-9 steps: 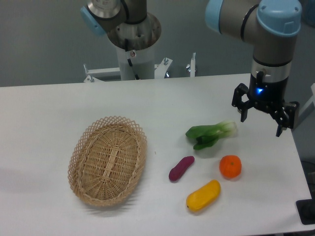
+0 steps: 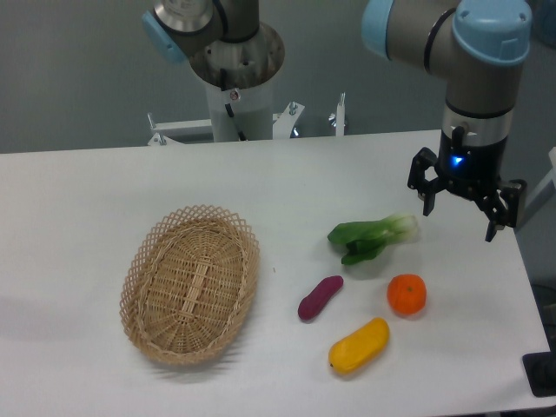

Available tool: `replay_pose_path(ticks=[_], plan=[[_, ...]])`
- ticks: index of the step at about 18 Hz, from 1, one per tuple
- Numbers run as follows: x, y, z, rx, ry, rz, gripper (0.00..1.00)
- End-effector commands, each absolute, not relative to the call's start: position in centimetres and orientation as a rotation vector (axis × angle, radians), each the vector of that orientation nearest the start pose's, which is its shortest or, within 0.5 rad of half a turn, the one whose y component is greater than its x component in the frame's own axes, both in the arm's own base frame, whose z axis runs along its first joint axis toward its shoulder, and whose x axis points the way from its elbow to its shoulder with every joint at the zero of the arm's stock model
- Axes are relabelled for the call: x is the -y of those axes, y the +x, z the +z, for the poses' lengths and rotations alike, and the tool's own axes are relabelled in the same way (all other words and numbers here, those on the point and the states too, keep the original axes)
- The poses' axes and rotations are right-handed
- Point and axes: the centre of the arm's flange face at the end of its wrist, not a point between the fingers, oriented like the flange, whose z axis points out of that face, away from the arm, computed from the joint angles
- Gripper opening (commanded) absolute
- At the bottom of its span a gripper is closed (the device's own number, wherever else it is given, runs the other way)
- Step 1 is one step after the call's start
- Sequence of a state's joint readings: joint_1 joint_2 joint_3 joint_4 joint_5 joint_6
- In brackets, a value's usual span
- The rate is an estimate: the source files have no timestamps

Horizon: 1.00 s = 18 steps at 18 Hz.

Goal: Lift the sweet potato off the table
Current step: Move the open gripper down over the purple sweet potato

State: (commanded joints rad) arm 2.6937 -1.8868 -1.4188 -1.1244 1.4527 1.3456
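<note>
Nothing grasped yet: end effector [image 2: 460, 214] hangs empty, fingers apart, over the far right of the worktop [image 2: 78, 191]. Sweet potato [image 2: 320, 297] lies well left and nearer, between basket [image 2: 189, 283] and orange [image 2: 407, 294]. Approach, descent, grasp all remain

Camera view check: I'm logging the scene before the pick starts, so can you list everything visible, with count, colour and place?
sweet potato: one, dark purple-magenta, on the table right of the basket, lying apart from the other produce
table: one, white, fills most of the view
basket: one, tan wicker, oval, left of centre on the table, nothing in it
bok choy: one, green leaves with a pale stem, above the sweet potato
orange: one, orange, right of the sweet potato
yellow oblong fruit: one, yellow-orange, near the front edge, below the orange
robot base column: one, white and grey, behind the table
gripper: one, black, open, hovering above the table's right side, holding nothing
</note>
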Motion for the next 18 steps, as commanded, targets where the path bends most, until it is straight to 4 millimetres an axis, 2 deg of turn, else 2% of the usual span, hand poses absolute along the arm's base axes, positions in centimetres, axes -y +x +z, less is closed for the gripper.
replay_pose_path(ticks=[3, 5, 8, 13, 15, 18], plan=[[-43.1, -50.7, 41.7, -0.257, -2.909, 0.276, 1.00], [-43.8, -50.6, 40.6, -0.209, -2.918, 0.245, 1.00], [-45.9, -48.9, 39.4, -0.205, -2.924, 0.207, 1.00], [-47.2, -45.1, 33.0, -0.211, -2.956, 0.135, 1.00], [-46.7, -43.7, 29.6, -0.233, -2.961, 0.124, 1.00], [-47.1, -42.3, 26.5, -0.265, -2.959, 0.119, 1.00]])
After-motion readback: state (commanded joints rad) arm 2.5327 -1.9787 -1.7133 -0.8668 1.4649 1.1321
